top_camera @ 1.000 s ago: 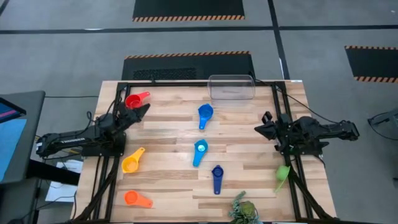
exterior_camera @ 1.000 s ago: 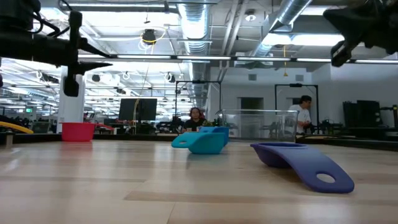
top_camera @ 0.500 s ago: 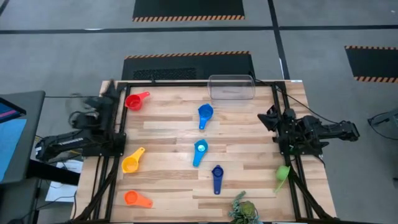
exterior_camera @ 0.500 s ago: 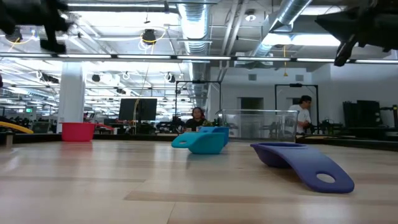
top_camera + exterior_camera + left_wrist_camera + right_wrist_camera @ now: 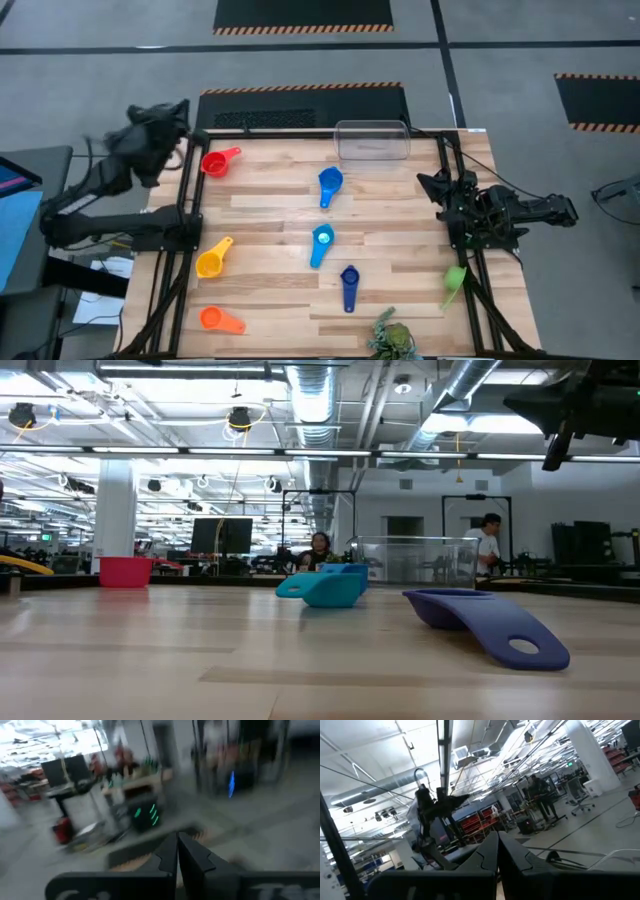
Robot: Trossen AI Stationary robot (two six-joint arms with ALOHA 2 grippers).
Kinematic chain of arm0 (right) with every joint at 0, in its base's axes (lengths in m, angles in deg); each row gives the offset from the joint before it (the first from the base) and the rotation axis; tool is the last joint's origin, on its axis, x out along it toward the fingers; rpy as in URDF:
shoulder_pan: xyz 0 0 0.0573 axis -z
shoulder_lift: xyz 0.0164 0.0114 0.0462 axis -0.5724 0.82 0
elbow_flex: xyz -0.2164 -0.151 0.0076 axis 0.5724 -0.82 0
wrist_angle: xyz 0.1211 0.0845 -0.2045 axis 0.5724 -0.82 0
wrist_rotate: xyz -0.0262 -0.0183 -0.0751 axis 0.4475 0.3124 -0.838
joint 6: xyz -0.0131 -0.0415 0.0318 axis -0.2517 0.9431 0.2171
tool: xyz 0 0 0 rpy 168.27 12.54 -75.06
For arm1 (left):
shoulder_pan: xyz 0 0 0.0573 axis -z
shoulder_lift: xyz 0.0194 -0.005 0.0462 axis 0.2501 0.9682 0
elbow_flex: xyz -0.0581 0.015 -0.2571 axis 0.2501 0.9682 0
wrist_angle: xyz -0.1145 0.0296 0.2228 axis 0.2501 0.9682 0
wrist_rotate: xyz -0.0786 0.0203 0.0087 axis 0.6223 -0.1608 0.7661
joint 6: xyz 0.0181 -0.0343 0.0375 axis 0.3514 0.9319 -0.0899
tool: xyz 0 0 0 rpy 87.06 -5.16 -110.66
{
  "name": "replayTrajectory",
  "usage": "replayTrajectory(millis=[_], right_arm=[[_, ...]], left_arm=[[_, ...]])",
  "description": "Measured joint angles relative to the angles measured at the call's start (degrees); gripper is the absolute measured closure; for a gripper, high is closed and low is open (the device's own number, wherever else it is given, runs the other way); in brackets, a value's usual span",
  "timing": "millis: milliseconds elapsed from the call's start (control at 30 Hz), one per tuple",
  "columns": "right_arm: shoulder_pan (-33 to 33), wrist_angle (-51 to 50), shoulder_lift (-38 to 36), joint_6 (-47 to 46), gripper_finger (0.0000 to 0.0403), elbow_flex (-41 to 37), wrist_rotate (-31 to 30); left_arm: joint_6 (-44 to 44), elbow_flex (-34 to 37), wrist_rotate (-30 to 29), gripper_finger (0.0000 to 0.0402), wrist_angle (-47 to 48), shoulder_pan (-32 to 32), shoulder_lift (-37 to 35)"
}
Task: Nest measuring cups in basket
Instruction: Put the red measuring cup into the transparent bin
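Observation:
Seven measuring cups lie apart on the wooden table: red (image 5: 218, 161) near the far left corner, blue (image 5: 330, 184), light blue (image 5: 321, 243), dark blue (image 5: 349, 285), yellow (image 5: 212, 260), orange (image 5: 220, 320) and green (image 5: 455, 280) at the right edge. The clear basket (image 5: 372, 140) stands at the far edge, holding nothing. My left gripper (image 5: 168, 112) is raised beyond the far left corner, shut and holding nothing (image 5: 177, 845). My right gripper (image 5: 430, 183) hovers over the right edge, shut and holding nothing (image 5: 497, 845).
A green leafy plant (image 5: 392, 338) sits at the near edge, right of centre. In the low view the dark blue cup (image 5: 485, 622) lies nearest, and the light blue cup (image 5: 325, 588) and the red cup (image 5: 126, 571) lie behind it. People stand in the room beyond.
My left arm has risen and swung away from the red cup, past the table's far left corner, leaving the low view. My right gripper has shifted slightly toward the far edge. No cup has moved.

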Motion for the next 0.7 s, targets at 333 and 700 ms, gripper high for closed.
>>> replayTrajectory(millis=[333, 700], right_arm=[[0.01, 0.94, 0.04, 0.02, 0.0377, 0.00, -3.17], [0.84, 7.12, 8.40, 8.31, 0.0377, 7.03, 4.15]], left_arm=[[-4.74, -16.33, 20.23, 0.0401, 30.84, -14.87, 24.28], [-6.56, -16.67, 44.75, 0.0401, 42.83, -30.19, 41.23]])
